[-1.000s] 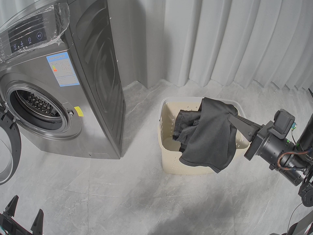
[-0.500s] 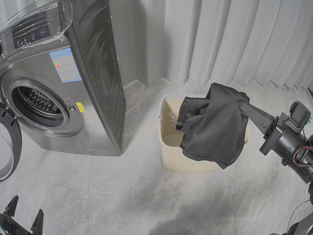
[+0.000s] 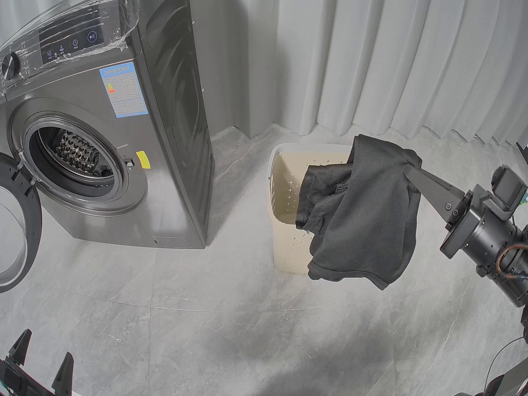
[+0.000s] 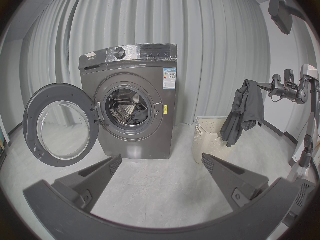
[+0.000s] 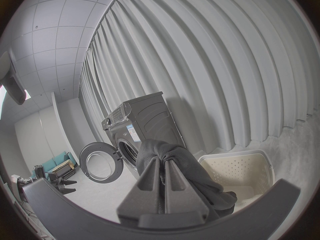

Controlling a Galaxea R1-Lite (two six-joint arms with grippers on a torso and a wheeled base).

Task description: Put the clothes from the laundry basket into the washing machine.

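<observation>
- Two grippers are in view. The right gripper point(image 3: 411, 169) is clenched on a fold of a dark grey fabric garment point(image 3: 363, 215), its jaws pressed together with cloth between them.
- The garment hangs in loose folds from that grip, raised over a cream perforated plastic laundry basket point(image 3: 280, 193). Whether its lower hem touches the rim cannot be told.
- The basket stands on a pale grey marbled tile floor point(image 3: 209, 303), just beside the right flank of a grey front-loading washing machine point(image 3: 165, 111).
- The machine's round glass door point(image 3: 16, 237) is swung fully open. A dark item of clothing point(image 4: 138, 116) lies in the drum.
- The left gripper point(image 3: 43, 353) is held low, well apart from the basket, jaws spread and holding nothing.
- White pleated curtains point(image 3: 357, 50) hang behind.
</observation>
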